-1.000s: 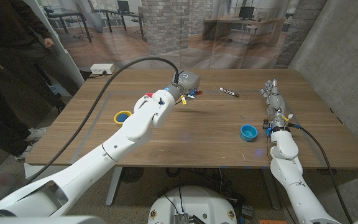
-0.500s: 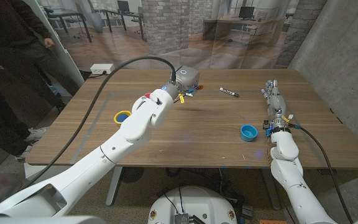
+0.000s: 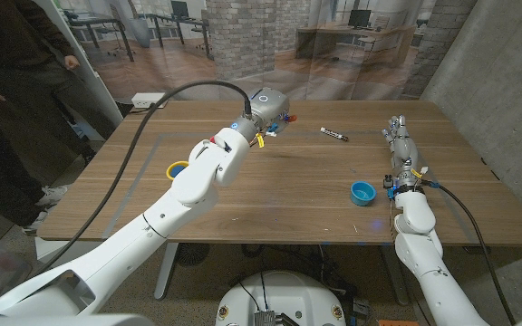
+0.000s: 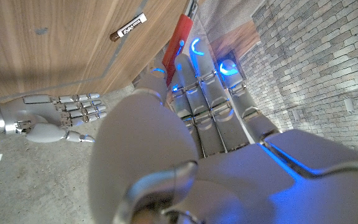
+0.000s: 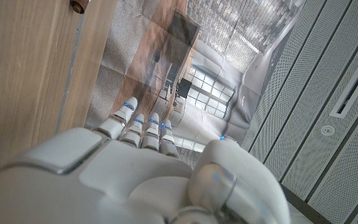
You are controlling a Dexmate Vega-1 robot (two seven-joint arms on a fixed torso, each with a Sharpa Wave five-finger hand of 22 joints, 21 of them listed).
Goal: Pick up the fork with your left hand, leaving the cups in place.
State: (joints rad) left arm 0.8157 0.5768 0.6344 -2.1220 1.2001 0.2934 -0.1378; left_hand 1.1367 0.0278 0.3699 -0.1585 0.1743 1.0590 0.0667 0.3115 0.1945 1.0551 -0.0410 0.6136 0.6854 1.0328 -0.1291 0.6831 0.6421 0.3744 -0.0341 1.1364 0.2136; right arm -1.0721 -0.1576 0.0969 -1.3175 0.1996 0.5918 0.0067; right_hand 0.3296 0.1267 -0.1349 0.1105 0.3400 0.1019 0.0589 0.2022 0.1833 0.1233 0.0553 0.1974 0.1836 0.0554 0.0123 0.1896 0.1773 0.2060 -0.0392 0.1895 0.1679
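Table (image 3: 270, 195): broad wooden top, everything on it spread well apart, which leaves the left arm room to reach across without brushing a cup.
Left arm (image 3: 198, 181): stretched far over the table towards its far side, because that is where the fork lay.
Right hand (image 3: 399, 138): parked at the table's right side, fingers straight and close together, gripping nothing; it stays out of a job given to the other hand. It shows also in the left wrist view (image 4: 55, 115).
Left hand (image 3: 265, 113): fingers curled together around the fork's red handle, thumb on one side, the others on the other, so the handle is clamped between them.
Blue cup (image 3: 362, 192): well to the right of the left fingers and nearer the robot, standing alone, untouched as the task asks.
Yellow cup (image 3: 178, 169): under the left forearm's line, far behind the fingers, partly hidden by the arm; apart from the hand.
Fork (image 4: 180, 34): its red handle runs out past the left fingertips; in the head view only a small bit shows at the hand (image 3: 280, 129). It seems lifted off the wood, though I cannot be sure from here.
Marker (image 3: 334, 134): just beyond the left fingers to the right, lying loose, no part of the job.
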